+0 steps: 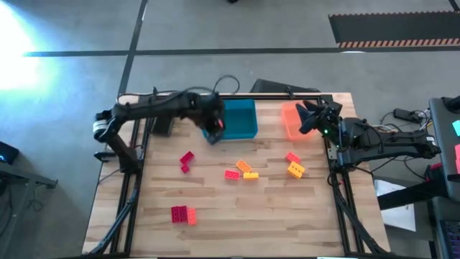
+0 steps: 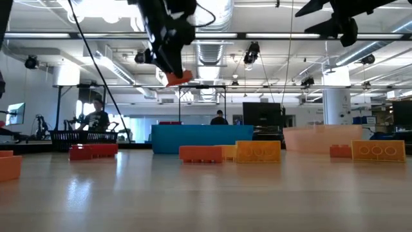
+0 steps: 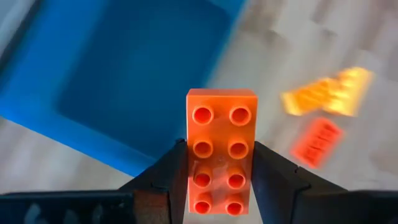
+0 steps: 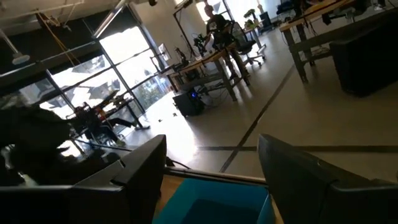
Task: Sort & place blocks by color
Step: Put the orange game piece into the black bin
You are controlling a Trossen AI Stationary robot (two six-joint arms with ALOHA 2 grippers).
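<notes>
My left gripper [image 1: 213,133] hangs above the table at the near left corner of the blue tray [image 1: 241,119], shut on an orange-red studded block [image 3: 222,124]; the low view shows that block [image 2: 179,77] well above the table. My right gripper [image 1: 310,119] waits open over the pale orange tray [image 1: 291,124], and its fingers [image 4: 140,171] stand wide apart. Loose blocks lie flat on the wood: two red ones [image 1: 186,161], a red-orange, orange and yellow cluster [image 1: 243,171], a red one [image 1: 292,157] beside a yellow-orange one [image 1: 295,170], and a red and orange pair [image 1: 182,214]. My left gripper pinches the orange-red block between its two fingers [image 3: 165,180], one on each long side [image 3: 193,165], at the end nearest the wrist. The fingers come from above, slanting down, and lie along the block. The block is lifted clear, slightly tilted, studs facing the wrist camera.
The blue tray [image 3: 124,81] and the orange tray [image 2: 322,136] sit side by side at the table's far edge. Bare wood [image 1: 287,216] lies toward the near right. Beyond the far edge, cables and a dark flat thing [image 1: 277,86] show. People sit in the room behind [image 2: 96,117].
</notes>
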